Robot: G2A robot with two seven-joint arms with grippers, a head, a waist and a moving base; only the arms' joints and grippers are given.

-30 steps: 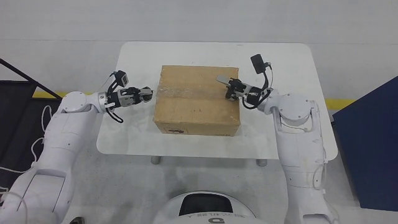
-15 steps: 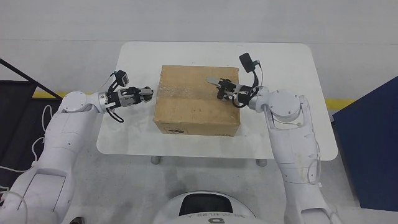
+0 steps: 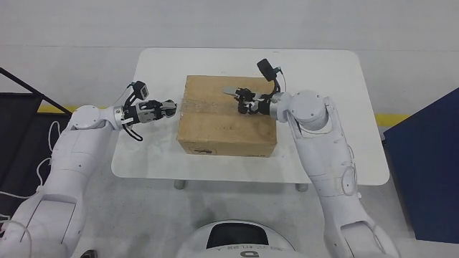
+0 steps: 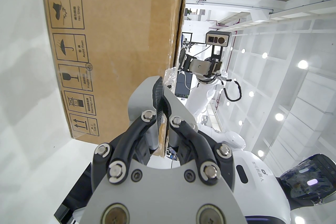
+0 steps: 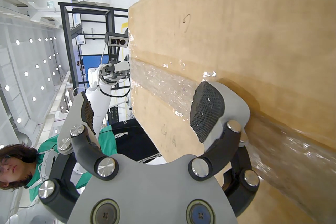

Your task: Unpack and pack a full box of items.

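A closed brown cardboard box (image 3: 226, 122) stands in the middle of the white table (image 3: 323, 79). A strip of clear tape (image 5: 162, 83) runs along its top seam. My left gripper (image 3: 168, 107) is at the box's left edge, level with the seam, and is shut on the loose tape end (image 4: 168, 78) that hangs over that edge. My right gripper (image 3: 240, 99) is over the middle of the box top and open. One of its pads (image 5: 207, 114) rests on the tape and the other finger (image 5: 85, 110) is raised off the box.
Bare table surrounds the box on all sides, with the widest strip at the right. A black fabric bin (image 3: 18, 115) stands on the floor to the left of the table, and a dark blue panel (image 3: 430, 158) to the right.
My right gripper has slid leftward along the taped seam, from the box's right edge to near the middle of the top. The left gripper has stayed at the left edge.
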